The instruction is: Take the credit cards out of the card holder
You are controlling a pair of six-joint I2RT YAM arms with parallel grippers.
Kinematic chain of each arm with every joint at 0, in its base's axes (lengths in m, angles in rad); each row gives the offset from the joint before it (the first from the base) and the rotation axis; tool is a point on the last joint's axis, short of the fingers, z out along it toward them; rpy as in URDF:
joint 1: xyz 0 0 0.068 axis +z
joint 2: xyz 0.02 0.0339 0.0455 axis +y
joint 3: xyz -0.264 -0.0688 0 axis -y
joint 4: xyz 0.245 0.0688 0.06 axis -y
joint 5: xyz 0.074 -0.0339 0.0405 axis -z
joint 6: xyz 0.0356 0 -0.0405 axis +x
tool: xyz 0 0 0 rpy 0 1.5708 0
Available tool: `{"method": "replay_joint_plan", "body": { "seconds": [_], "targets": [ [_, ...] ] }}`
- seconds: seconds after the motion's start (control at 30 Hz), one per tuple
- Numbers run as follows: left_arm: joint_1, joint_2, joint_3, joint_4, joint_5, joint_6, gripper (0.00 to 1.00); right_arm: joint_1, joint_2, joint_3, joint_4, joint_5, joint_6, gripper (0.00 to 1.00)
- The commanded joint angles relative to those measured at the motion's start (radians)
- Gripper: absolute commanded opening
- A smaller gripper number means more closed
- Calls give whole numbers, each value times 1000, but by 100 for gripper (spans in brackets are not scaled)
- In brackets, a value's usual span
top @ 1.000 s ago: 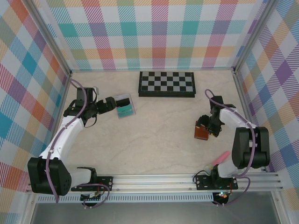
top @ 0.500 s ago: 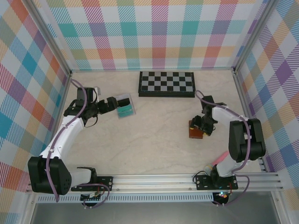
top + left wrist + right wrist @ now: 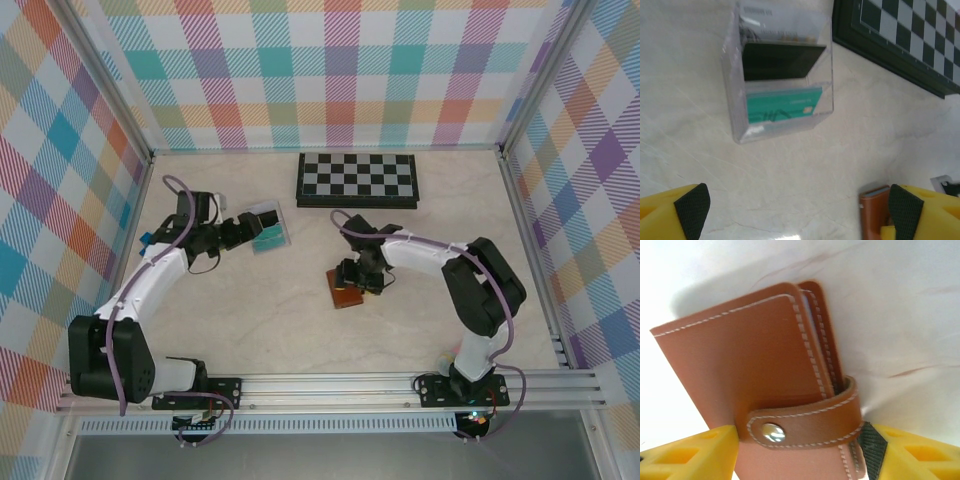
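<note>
Top external: left claw [image 3: 243, 227] stood open just beside clear tray [image 3: 270, 229]; right claw [image 3: 358, 280] gripped closed brown card holder [image 3: 347, 295] on table [image 3: 270, 330], below chessboard [image 3: 357, 180] | Left wrist: teal and dark credit cards [image 3: 784, 106] lay inside tray; claw gaped, empty | Right wrist: holder's clasp tab [image 3: 805, 420] was snapped shut between yellow fingers [image 3: 687, 456].

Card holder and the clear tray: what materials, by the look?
Card holder: tan leather or a faux version, smooth matte; pale stitching along the edges, shiny metal snap. Tray: rigid clear plastic, glossy; the cards show through its walls.
</note>
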Motion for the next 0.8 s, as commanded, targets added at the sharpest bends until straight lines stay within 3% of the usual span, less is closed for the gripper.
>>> {"method": "replay_joint_plan", "body": {
  "seconds": [0.0, 0.23, 0.37, 0.57, 0.77],
  "targets": [
    [-55, 26, -45, 55, 89, -103, 93, -6, -6, 21, 12, -64, 50, 69],
    [-215, 63, -193, 266, 128, -348, 86, -7, -20, -3, 0, -133, -20, 67],
    [-299, 67, -274, 404, 123, -489, 74, -8, -36, -22, 5, -137, -23, 63],
    [-367, 66, -336, 487, 120, -579, 57, -7, -51, -49, 7, -169, -40, 56],
    [-392, 149, -331, 560, 202, -604, 49, -7, -47, -58, 39, -217, -31, 48]
  ]
}}
